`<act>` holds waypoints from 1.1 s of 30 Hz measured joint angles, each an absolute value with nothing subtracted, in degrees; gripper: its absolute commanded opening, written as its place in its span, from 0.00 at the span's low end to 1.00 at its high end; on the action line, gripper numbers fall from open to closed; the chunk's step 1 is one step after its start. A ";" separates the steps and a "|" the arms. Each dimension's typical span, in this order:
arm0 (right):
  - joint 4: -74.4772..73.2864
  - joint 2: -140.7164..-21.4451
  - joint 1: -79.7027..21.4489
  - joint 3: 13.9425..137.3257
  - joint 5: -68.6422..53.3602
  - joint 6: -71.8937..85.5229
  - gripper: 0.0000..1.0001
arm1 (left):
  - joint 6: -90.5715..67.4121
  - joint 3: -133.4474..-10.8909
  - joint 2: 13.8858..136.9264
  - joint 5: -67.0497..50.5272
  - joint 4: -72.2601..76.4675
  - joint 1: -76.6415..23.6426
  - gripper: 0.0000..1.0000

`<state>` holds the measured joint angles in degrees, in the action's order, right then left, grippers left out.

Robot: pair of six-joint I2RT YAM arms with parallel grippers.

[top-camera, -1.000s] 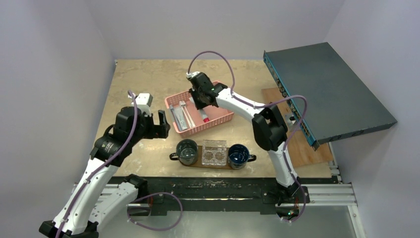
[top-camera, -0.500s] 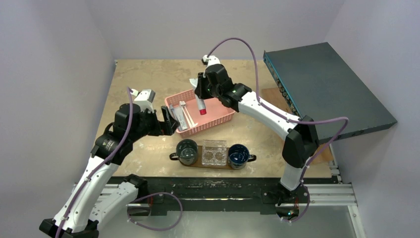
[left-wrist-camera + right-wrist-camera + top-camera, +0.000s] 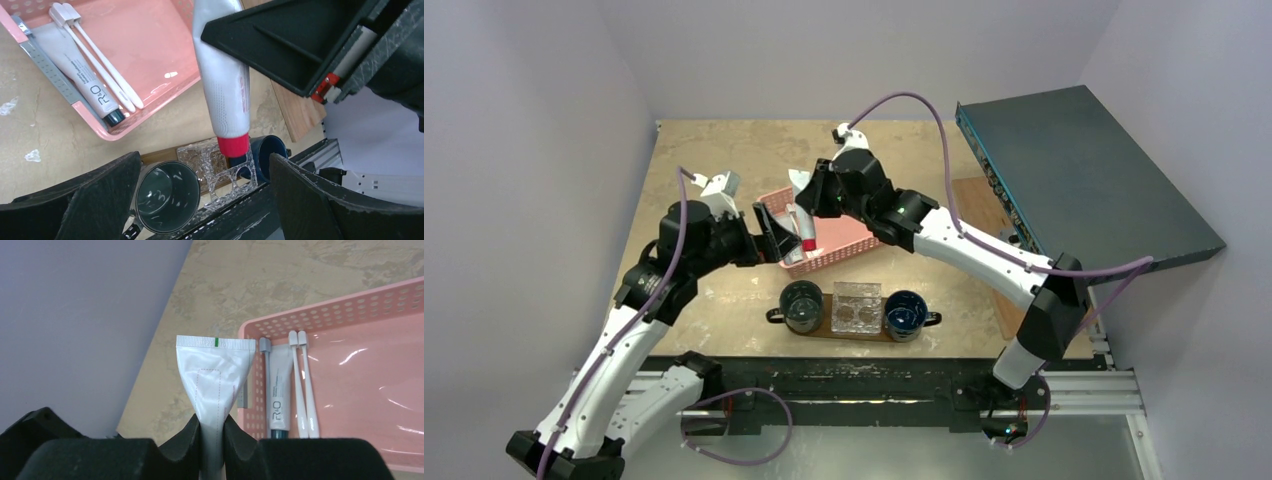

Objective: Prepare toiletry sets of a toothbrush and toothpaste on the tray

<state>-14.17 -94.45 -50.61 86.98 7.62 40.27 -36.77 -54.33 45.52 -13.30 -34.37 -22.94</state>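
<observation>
My right gripper (image 3: 821, 196) (image 3: 212, 432) is shut on the middle of a white toothpaste tube (image 3: 804, 226) (image 3: 225, 95) (image 3: 215, 370). The tube hangs red cap down above the left end of the pink basket (image 3: 856, 236). My left gripper (image 3: 769, 236) (image 3: 205, 200) stands open beside the basket's left front corner, and the tube hangs in front of its fingers without touching them. Inside the basket lie a second tube with a dark cap (image 3: 85, 85) (image 3: 280, 395) and two white toothbrushes (image 3: 100, 65) (image 3: 305, 390). The brown tray (image 3: 774, 316) sits near the front edge.
On the tray stand a dark green mug (image 3: 802, 305), a clear glass holder (image 3: 856, 306) and a blue mug (image 3: 905, 314). A dark blue equipment box (image 3: 1084, 190) leans at the right over a pale wooden board (image 3: 1034, 300). A grey strip (image 3: 45, 65) lies along the basket's wall.
My right gripper has lifted the red-capped tube out of the basket and carried it left. My left gripper has moved right, up to the basket's corner.
</observation>
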 measured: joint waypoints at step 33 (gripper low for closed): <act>-11.97 -93.49 -56.25 86.80 11.22 44.16 0.09 | -42.89 -54.33 53.23 -20.95 -28.51 -22.96 0.16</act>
